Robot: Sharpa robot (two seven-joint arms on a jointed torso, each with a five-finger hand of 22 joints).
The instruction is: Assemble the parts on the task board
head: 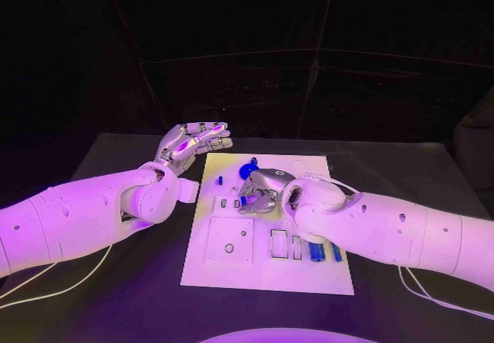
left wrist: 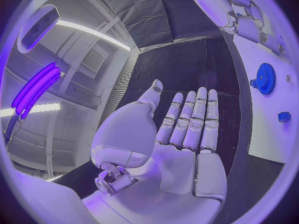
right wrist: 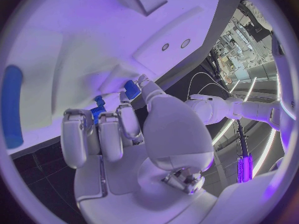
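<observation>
One black table (head: 412, 171) carries one white task board (head: 309, 271) at its middle, with bare table along both long edges. The left hand (head: 190, 143) hovers off the board's far left corner, fingers straight and apart, holding nothing. The right hand (head: 260, 191) is down on the board's middle, fingers curled over small blue parts (right wrist: 131, 88); whether it actually grips one, I cannot tell. One blue gear (left wrist: 266, 78) sits near the far end; two blue cylinders (head: 317, 251) lie near the right edge.
</observation>
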